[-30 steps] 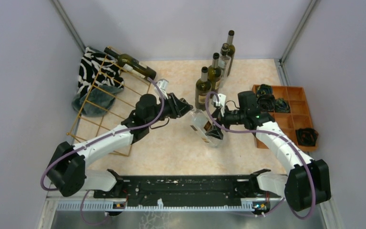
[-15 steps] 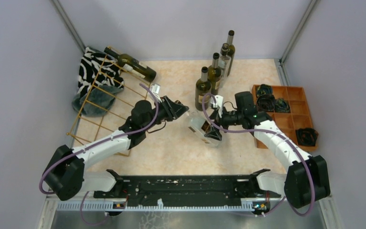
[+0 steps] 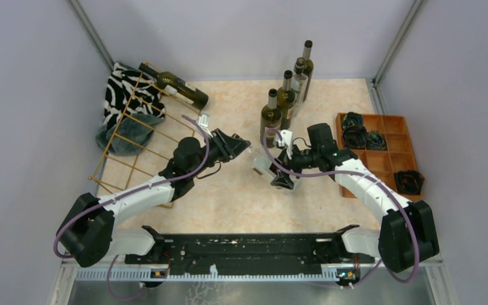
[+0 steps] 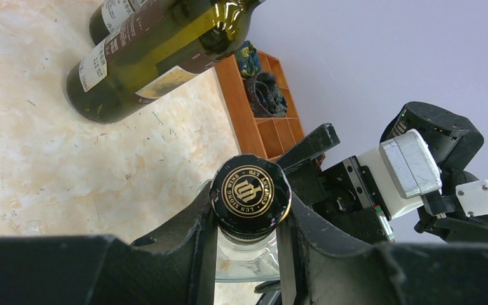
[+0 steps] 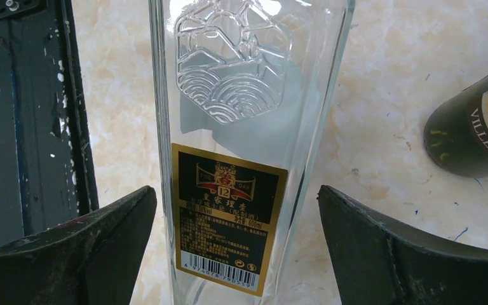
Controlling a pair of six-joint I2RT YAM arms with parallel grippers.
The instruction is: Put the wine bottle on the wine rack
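A clear glass wine bottle (image 3: 267, 168) with a black and gold label (image 5: 229, 222) and a black cap (image 4: 250, 194) is tilted at mid-table, neck towards the left. My left gripper (image 3: 246, 150) is shut on its neck just under the cap, as the left wrist view (image 4: 248, 223) shows. My right gripper (image 3: 281, 173) is open and straddles the bottle's body (image 5: 241, 127); both fingers (image 5: 101, 238) stand apart from the glass. The gold wire wine rack (image 3: 141, 136) leans at the far left. A dark green bottle (image 3: 175, 86) lies across its top.
A zebra-print cloth (image 3: 126, 95) lies behind the rack. Several dark bottles (image 3: 271, 119) stand at the back centre, just behind the held bottle. An orange-brown wooden compartment tray (image 3: 387, 162) with dark items sits at the right. The black base rail (image 3: 248, 249) runs along the near edge.
The left wrist has turned but stayed at about the same height. The right arm and the clear bottle have barely moved.
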